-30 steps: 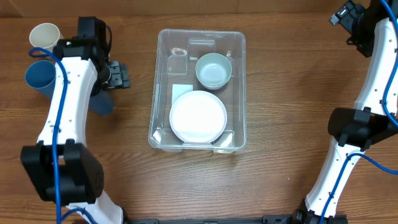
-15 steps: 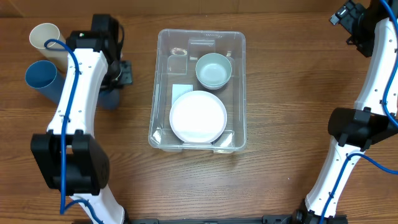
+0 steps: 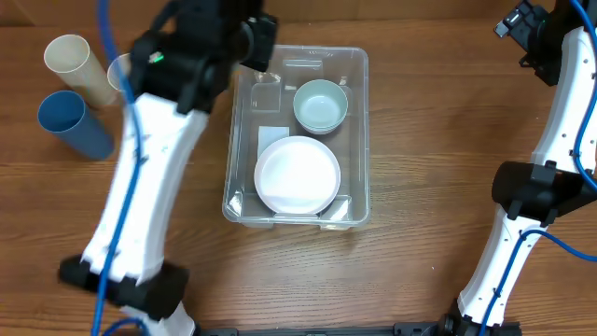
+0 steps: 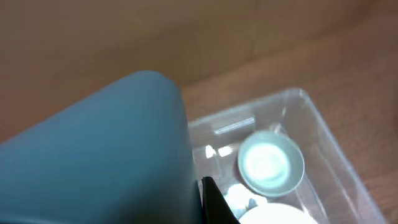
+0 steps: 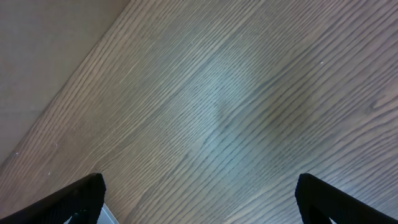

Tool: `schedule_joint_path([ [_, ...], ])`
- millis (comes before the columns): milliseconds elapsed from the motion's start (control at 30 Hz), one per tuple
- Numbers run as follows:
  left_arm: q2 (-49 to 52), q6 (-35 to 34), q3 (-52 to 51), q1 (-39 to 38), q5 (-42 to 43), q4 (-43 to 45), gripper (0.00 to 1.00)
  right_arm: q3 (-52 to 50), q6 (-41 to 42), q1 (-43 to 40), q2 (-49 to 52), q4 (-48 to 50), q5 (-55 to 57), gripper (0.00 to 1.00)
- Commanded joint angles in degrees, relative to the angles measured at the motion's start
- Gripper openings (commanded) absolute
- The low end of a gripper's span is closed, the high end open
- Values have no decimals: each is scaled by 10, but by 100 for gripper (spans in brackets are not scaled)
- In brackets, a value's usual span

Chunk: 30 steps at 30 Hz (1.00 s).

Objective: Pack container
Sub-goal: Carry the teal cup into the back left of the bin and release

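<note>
Clear container (image 3: 360, 140) sits in the middle of the surface (image 3: 438, 187), with a white plate (image 3: 297, 175) and pale green bowl (image 3: 320, 105) inside. Left claw (image 3: 247, 39) is clamped on a slate-blue cup (image 4: 93, 155) above the container's far-left corner. Right claw (image 5: 199, 205) is spread wide and empty. If the cup's let go from up there, I'd bet it bounces off the rim or the bowl.

Clear plastic, smooth dishes, grained wood.
The container (image 3: 360, 131) is clear, glossy plastic that catches small glints. The pale green bowl (image 3: 320, 105) and the white plate (image 3: 297, 175) look smooth with a soft sheen. The slate-blue cup (image 4: 106, 155) looks smooth and matt. The table (image 5: 236, 106) is brown wood with a fine, straight grain and little shine.
</note>
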Motion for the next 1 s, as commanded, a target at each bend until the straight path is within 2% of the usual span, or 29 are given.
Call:
schedule_joint_path([
  [0,85,31,0,-10,19,2,4,14,5,1,-20,2,4,100],
  [167,154,21,0,-11,59,-17,4,14,5,1,-20,2,4,100],
  [500,211,-54,-1,-11,60,-81,4,14,5,1,-20,2,4,100],
  [733,292,-63,-1,-10,58,-50,4,14,5,1,-20,2,4,100],
  [967,294,-83,0,1,54,-13,4,14,5,1,-20,2,4,100],
])
